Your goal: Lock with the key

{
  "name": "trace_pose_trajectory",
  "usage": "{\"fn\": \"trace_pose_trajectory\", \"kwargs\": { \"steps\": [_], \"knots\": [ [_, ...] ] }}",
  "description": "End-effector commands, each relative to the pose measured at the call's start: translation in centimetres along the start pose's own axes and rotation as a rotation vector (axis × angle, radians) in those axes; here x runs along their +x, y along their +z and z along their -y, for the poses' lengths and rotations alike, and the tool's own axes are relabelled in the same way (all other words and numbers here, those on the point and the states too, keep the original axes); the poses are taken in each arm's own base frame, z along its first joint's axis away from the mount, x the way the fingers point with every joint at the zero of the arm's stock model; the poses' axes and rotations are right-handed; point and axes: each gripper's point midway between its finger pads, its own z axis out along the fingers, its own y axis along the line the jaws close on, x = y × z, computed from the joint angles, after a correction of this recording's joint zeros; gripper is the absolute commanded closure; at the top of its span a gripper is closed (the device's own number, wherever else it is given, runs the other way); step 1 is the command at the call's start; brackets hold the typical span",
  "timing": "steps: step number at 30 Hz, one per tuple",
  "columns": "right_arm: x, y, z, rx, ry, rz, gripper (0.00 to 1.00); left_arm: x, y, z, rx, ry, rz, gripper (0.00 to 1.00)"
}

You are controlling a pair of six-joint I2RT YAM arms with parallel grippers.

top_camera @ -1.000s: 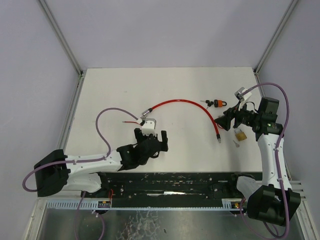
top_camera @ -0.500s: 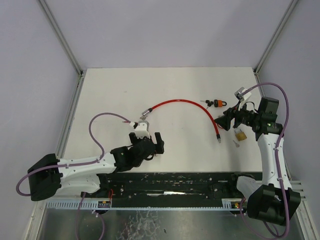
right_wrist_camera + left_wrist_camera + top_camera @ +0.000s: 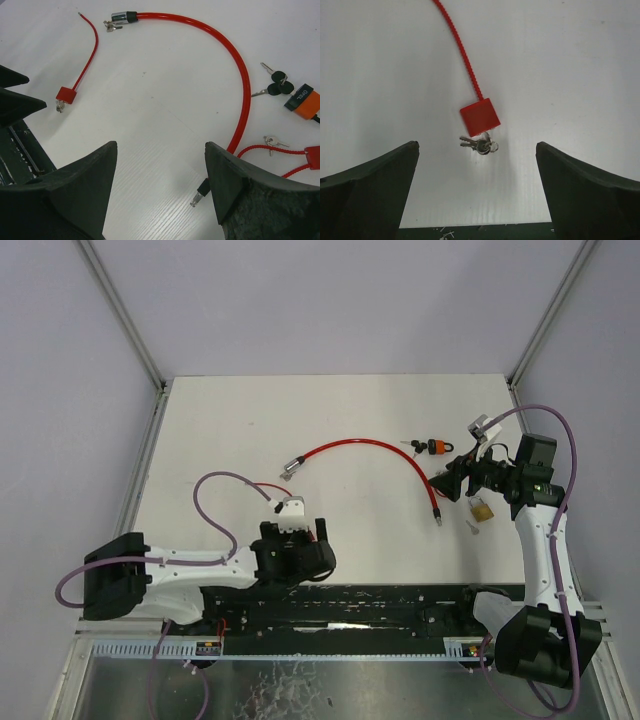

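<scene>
My left gripper (image 3: 478,192) is open near the table's front edge, with nothing between its fingers. Just ahead of it lies a small red padlock (image 3: 480,116) on a thin red cable, with a bunch of silver keys (image 3: 480,146) at its lower edge. My right gripper (image 3: 159,190) is open too, hovering empty above the plug end (image 3: 200,191) of the thick red cable lock (image 3: 375,446). An orange padlock (image 3: 301,102) with black-headed keys (image 3: 275,84) lies at the right. Close by are a loose silver key (image 3: 272,141) and another small red lock (image 3: 313,155).
A brass padlock (image 3: 481,510) and a small white piece (image 3: 470,527) lie under the right arm. The thick cable's metal head (image 3: 291,468) rests beyond the left gripper (image 3: 297,532). A black rail (image 3: 350,602) runs along the near edge.
The left arm has pulled back toward the near edge, away from the thick cable's metal head, staying open. The right arm has not moved.
</scene>
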Motion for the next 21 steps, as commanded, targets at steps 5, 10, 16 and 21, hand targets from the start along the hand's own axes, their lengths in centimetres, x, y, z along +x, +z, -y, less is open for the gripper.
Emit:
{"fn": "trace_pose_trajectory", "kwargs": {
  "steps": [5, 10, 16, 21],
  "knots": [
    [-0.8, -0.1, -0.5, -0.023, -0.036, 0.026, 0.23, 0.7, 0.9, -2.2, -0.173, -0.021, 0.029, 0.02],
    [-0.8, -0.2, -0.6, -0.022, -0.038, 0.029, 0.23, 0.8, 2.5, -2.4, -0.244, 0.009, 0.046, 0.06],
    [-0.8, -0.2, -0.6, -0.021, -0.039, 0.03, 0.23, 1.0, 4.3, -2.2, -0.304, 0.053, 0.021, 0.09],
    [-0.8, -0.2, -0.6, -0.021, -0.038, 0.029, 0.23, 1.5, 5.3, -1.8, -0.326, 0.069, -0.005, 0.14]
  ]
}}
